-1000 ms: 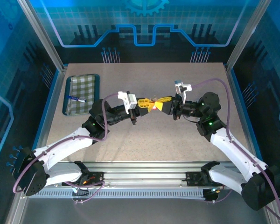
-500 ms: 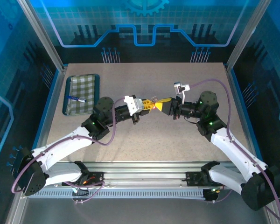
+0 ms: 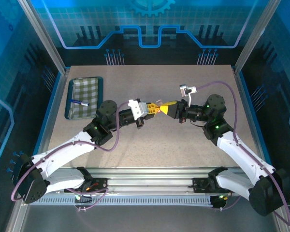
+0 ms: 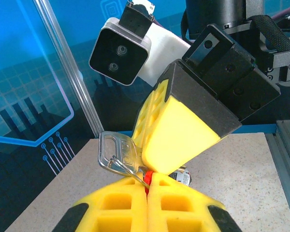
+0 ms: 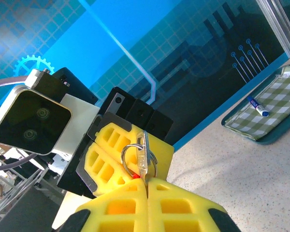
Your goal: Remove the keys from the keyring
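Left gripper (image 3: pixel 155 107) and right gripper (image 3: pixel 163 107) meet tip to tip above mid-table, both clamped tight: left on the keyring (image 4: pixel 145 177), right on a silver key (image 5: pixel 144 155). Speckled grey table (image 3: pixel 183 145), blue-lit walls, tray (image 3: pixel 92 89) with pen (image 3: pixel 79 102) far left. Since a second ago the left wrist has rolled and reached further, while the meeting point barely shifted. Left wrist view shows the key's flat face; right wrist sees it edge-on, beside a wire loop (image 5: pixel 128 153).
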